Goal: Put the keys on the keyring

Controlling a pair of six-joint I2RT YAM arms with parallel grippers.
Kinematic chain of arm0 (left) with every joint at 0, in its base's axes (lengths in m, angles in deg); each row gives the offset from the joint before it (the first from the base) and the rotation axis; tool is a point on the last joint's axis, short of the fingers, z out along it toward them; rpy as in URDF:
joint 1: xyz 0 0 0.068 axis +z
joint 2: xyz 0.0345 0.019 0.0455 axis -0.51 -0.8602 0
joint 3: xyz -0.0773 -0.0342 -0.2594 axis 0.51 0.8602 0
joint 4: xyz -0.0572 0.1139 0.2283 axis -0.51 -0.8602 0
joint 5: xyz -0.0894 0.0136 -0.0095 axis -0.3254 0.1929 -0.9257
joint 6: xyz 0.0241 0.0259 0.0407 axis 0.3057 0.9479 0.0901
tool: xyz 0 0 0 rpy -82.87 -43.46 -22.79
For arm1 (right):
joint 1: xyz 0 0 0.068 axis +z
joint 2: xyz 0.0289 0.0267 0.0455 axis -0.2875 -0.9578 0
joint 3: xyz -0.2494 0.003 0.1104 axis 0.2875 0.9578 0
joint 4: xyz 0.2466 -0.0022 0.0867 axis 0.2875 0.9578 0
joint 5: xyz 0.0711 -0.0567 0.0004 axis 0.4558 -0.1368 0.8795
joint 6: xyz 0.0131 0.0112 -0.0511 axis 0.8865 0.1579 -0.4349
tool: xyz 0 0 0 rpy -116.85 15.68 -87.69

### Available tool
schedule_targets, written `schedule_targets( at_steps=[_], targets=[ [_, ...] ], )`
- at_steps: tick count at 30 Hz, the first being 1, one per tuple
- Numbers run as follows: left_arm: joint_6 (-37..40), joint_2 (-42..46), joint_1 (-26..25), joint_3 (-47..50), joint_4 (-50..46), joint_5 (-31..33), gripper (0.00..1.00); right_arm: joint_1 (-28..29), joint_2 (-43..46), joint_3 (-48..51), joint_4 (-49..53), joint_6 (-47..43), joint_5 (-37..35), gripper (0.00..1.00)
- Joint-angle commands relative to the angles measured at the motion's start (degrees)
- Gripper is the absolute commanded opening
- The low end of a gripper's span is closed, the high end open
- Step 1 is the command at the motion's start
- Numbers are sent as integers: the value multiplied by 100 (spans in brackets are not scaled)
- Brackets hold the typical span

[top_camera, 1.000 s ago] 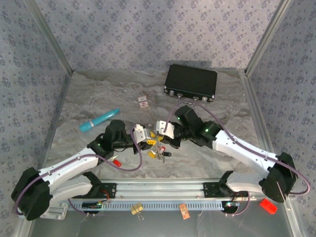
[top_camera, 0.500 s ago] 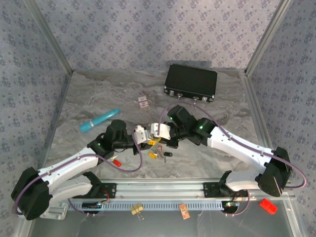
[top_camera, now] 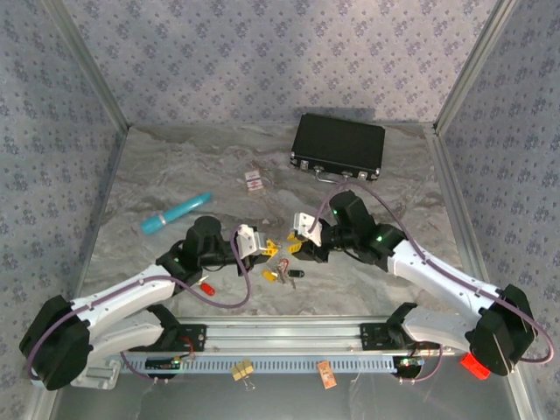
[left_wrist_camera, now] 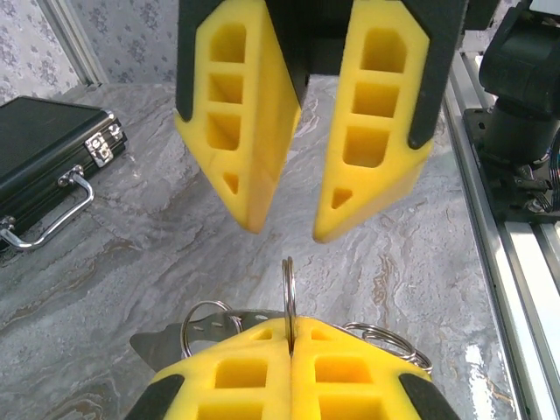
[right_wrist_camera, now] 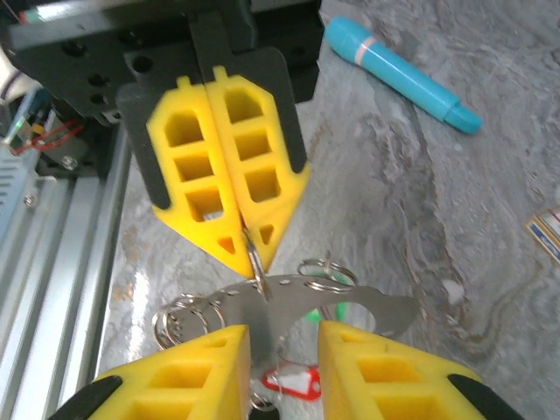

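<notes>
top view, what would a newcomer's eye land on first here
The two grippers face tip to tip at the centre: the left gripper is shut on a thin ring held on edge, and the right gripper is open opposite it. Coloured keys lie just nearer the bases; a black case sits at the back, a turquoise cylinder to the left.

I see the keys (top_camera: 282,269) mid-table, just before my left gripper (top_camera: 268,248) and right gripper (top_camera: 295,247), a ring (left_wrist_camera: 288,284) in the left one, cylinder (top_camera: 176,213) to their left, card (top_camera: 255,181) behind, case (top_camera: 339,146) back right.
</notes>
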Motion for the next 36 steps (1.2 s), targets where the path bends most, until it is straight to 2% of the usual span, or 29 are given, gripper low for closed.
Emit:
schedule_targets(
  at_steps=[1,10,14,17,18,21,23,28,36],
  targets=[
    [-284,56,-28,118,787,-227,0,-51,-24,194,-868,437,654,27],
    [-365,22,-27,150,895,-299,0,-26,-217,250,-1142,593,872,20],
    [-383,1,-30,150,989,-331,0,-13,-276,198,-1056,567,860,12],
    [-392,29,-31,146,961,-347,0,-1,-293,140,-914,501,800,0],
    [-391,43,-26,138,930,-306,1,-2,-294,80,-807,456,753,0],
    [-371,106,-30,64,647,-59,25,82,-336,-276,-96,160,451,0],
    [-241,148,-26,-49,263,31,26,210,-396,-570,480,-142,116,0],
    [46,144,-29,-331,-490,12,22,531,-687,-1279,1702,-754,-677,0],
    [162,106,-30,-476,-673,-59,2,739,-945,-1799,2154,-945,-962,0]
  ],
)
